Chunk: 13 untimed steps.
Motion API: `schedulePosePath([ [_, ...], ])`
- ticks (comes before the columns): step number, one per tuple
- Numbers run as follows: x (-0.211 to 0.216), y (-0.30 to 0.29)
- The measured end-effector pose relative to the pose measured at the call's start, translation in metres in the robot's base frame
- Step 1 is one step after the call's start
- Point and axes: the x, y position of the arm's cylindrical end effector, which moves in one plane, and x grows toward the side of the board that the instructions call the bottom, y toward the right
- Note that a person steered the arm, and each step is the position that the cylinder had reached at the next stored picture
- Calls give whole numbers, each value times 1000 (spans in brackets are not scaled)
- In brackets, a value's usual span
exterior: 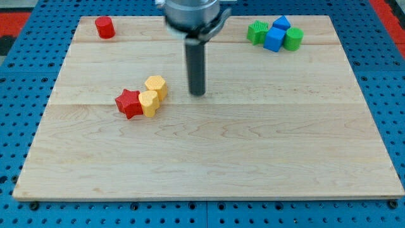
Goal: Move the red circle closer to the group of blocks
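Pale wooden table (209, 164); my tip (198, 94), a jawless end effector, beside yellow blocks (152, 95), red cylinder (104, 27) isolated upper left.

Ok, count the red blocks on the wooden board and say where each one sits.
2. The red circle block stands alone near the view's top left corner; the red star block touches a yellow block left of centre. None looks hidden.
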Motion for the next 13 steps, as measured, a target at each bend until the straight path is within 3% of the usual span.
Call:
schedulePosePath([
  [1,-88,-26],
  [2,-137,-107],
  [4,-188,-224],
  [6,-105,-171],
  [7,-86,-160],
  [8,-119,-176],
  [11,-19,-188],
  [12,-25,-250],
  [13,12,-244],
])
